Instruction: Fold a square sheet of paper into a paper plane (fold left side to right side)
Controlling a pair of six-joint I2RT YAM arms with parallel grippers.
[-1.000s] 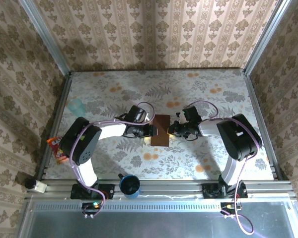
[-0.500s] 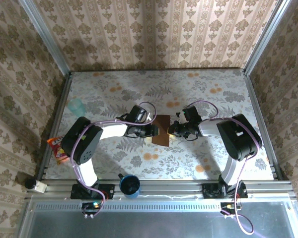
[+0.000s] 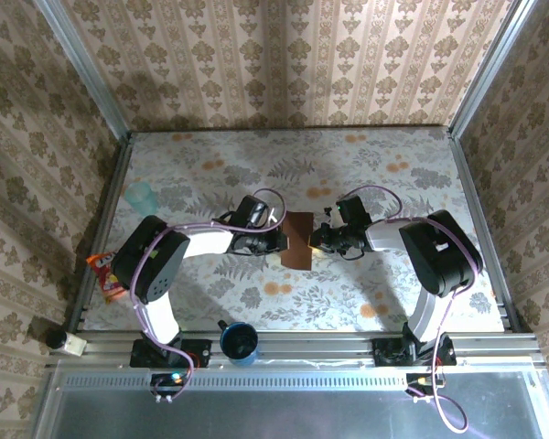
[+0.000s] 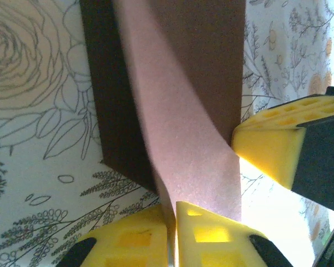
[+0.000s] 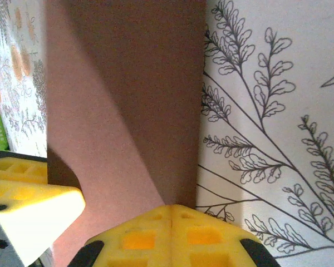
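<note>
The square sheet of paper (image 3: 298, 240) lies dark reddish-brown at the table's middle, between both grippers. My left gripper (image 3: 281, 240) is shut on its left edge, and in the left wrist view the paler lifted flap (image 4: 183, 139) runs up out of the pinch (image 4: 174, 207) over the flat part (image 4: 114, 111). My right gripper (image 3: 316, 240) is shut. Its yellow fingertips (image 5: 156, 222) meet at the sheet's right side (image 5: 156, 72), with no paper showing between them. The right gripper's finger (image 4: 278, 150) touches the sheet's right edge. No dart-shaped plane is in view.
A dark blue cup (image 3: 241, 341) stands at the near edge between the arm bases. A pale teal cup (image 3: 140, 195) sits at the far left. The orange snack packet (image 3: 105, 274) lies at the left rim. Patterned walls enclose the table (image 3: 284, 165).
My left gripper has crept a little to the right with the sheet's left edge, so the sheet looks slightly narrower from above. The right gripper has stayed put.
</note>
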